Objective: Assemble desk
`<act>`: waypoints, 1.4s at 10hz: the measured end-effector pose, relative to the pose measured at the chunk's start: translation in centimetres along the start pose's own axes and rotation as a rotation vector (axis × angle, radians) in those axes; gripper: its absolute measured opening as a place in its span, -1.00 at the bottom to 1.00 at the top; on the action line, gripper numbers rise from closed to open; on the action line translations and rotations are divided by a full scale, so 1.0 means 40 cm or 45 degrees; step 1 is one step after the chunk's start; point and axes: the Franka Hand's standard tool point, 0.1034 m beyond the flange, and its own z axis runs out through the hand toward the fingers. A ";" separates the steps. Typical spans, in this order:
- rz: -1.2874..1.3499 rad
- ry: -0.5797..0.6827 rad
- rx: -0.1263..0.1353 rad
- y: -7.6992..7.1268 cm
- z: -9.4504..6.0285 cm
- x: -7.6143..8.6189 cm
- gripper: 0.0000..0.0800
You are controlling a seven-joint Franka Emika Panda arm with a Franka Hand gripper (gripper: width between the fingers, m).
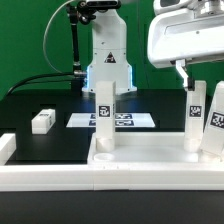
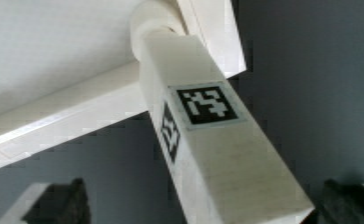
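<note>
Up front, white tabletop panel (image 1: 150, 155) on the black table (image 1: 30, 105), centre leg (image 1: 105, 115) and two right legs (image 1: 195, 118) on it, all upright but the outermost, which leans. End effector (image 2: 200, 203) over those two, jaws apart either side of one, not clamping. Farther back, fourth leg (image 1: 42, 121) lying loose near the marker board (image 1: 110, 121).

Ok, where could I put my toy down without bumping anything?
The black table is bare between the lying leg, the marker board and the front wall. Also bare behind the tabletop panel, between the marker board and the two legs at the exterior view's right. That end is crowded.
</note>
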 end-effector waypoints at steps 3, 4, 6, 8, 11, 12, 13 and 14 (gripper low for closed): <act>0.052 -0.112 -0.035 -0.040 -0.029 0.053 0.62; 0.053 -0.110 -0.039 -0.040 -0.021 0.059 0.62; 0.067 -0.246 -0.099 -0.009 -0.013 0.071 0.62; 0.096 -0.364 -0.139 0.015 -0.014 0.085 0.62; 0.164 -0.516 -0.190 0.034 -0.022 0.130 0.62; 0.201 -0.486 -0.179 0.016 -0.027 0.147 0.62; 0.245 -0.462 -0.170 -0.001 -0.027 0.150 0.62; 0.287 -0.446 -0.161 -0.023 -0.019 0.139 0.62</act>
